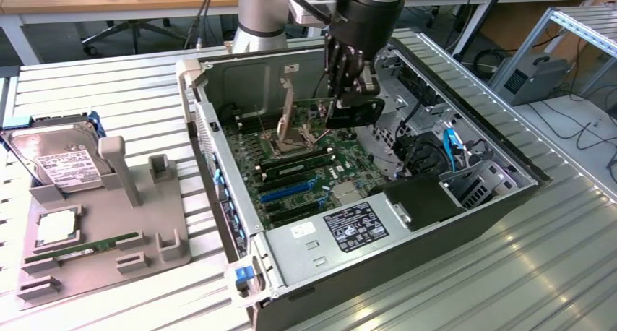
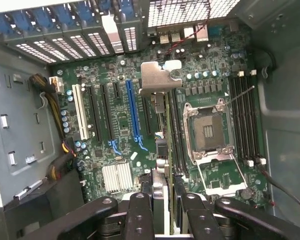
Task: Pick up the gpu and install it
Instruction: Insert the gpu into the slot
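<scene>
Now: gpu [image 2: 160,150] held edge-on in gripper [image 2: 162,210], jaws clamped on its top edge, bracket [image 2: 159,77] leading | hangs above motherboard [image 2: 120,125] inside open case [image 1: 231,222], apparently lined up along the slots [image 2: 132,112] so its edge can meet one | holder [image 1: 106,222] with drive [image 1: 58,161] and RAM [image 1: 82,250] sits outside the case, on the exterior view's left.

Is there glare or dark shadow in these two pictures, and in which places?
Exterior view: even room light, the metal table shines softly, and the case is dark beside the gripper. Wrist view: the gpu bracket glares pale, and the case corners fall into shadow.
</scene>
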Robot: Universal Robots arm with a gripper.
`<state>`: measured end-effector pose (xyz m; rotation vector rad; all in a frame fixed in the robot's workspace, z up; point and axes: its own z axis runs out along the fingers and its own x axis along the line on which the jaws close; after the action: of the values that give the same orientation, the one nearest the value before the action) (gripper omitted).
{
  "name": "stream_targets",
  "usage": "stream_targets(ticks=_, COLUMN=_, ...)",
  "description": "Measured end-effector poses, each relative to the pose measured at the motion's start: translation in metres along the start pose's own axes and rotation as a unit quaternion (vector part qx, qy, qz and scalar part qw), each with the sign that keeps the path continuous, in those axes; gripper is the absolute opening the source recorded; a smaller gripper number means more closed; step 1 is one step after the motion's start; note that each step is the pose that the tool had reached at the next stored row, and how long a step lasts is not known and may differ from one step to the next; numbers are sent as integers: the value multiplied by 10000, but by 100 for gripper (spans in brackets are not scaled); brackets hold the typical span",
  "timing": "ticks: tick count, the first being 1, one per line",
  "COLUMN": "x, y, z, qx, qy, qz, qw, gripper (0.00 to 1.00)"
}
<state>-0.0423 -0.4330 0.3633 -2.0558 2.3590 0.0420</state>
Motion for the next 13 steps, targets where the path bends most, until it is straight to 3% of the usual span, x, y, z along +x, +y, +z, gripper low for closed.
stream_targets(ticks=13, x=0, y=0, z=0, qx=-12, qy=6, qz=-453, qw=9990, gripper=27)
